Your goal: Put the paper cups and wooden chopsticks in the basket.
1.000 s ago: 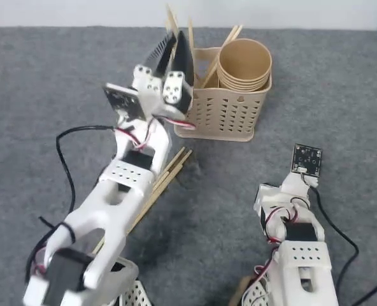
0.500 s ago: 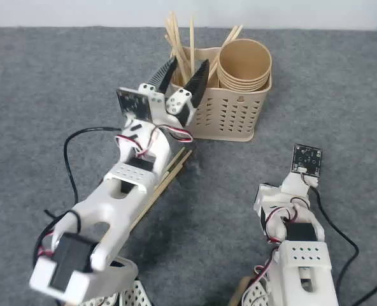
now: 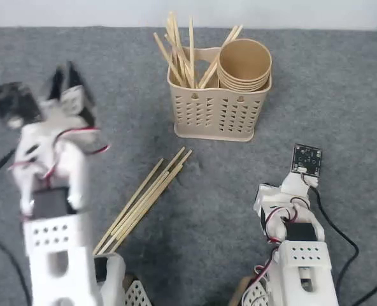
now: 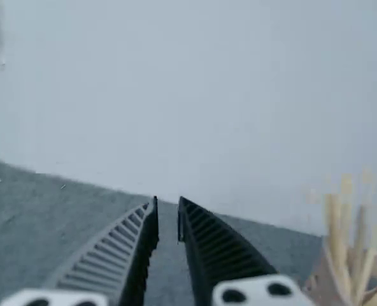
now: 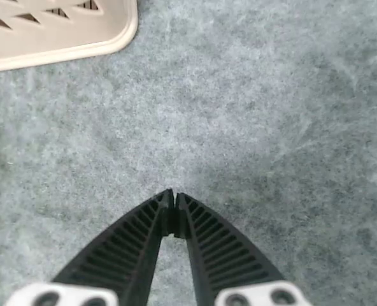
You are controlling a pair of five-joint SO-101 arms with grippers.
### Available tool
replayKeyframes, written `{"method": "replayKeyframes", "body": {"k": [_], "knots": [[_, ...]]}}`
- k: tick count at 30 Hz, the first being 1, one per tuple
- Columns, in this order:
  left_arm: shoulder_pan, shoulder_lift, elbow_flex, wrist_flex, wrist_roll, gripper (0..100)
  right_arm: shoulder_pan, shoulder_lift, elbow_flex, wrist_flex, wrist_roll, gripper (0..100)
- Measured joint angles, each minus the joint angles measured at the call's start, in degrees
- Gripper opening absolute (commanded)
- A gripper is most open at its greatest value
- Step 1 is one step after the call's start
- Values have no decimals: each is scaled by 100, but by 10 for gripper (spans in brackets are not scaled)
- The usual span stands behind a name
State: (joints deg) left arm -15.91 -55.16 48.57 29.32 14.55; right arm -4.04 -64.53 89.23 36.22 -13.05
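Note:
The beige slotted basket [image 3: 211, 111] stands at the back middle of the grey carpet. A stack of paper cups [image 3: 244, 64] sits in its right half and several wooden chopsticks [image 3: 183, 48] lean in its left half. More wooden chopsticks [image 3: 144, 196] lie in a loose bundle on the carpet in front of the basket. My left gripper [image 3: 64, 78] hangs raised at the far left, well away from the basket; my left gripper [image 4: 167, 203] is narrowly open and holds nothing. My right gripper [image 5: 174, 195] is shut and empty just above the carpet, near the basket's base [image 5: 61, 38].
The right arm [image 3: 290, 217] rests at the front right, with its camera board [image 3: 306, 159] pointing toward the basket. The left arm's white body [image 3: 51, 210] covers the front left. A pale wall [image 4: 195, 95] bounds the carpet at the back.
The left gripper opened over the basket, left chopsticks standing in it, then swung far left and narrowed. The right arm has not moved.

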Motion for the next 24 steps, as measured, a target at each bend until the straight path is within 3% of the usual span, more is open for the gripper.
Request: {"method": "replayKeyframes", "body": {"k": [4, 12, 18, 24], "knots": [[-712, -378, 598, 545, 0, 35, 0, 0, 0, 0, 0, 9], [-1714, -404, 2356, 580, -53, 36, -431, 0, -149, 475, -246, 10], [-1811, -404, 3332, 580, -448, 36, -1029, 0, -1257, 1292, -264, 13], [-1864, -404, 3464, 466, -484, 37, -2145, 0, -2101, 1284, -624, 74]]}}
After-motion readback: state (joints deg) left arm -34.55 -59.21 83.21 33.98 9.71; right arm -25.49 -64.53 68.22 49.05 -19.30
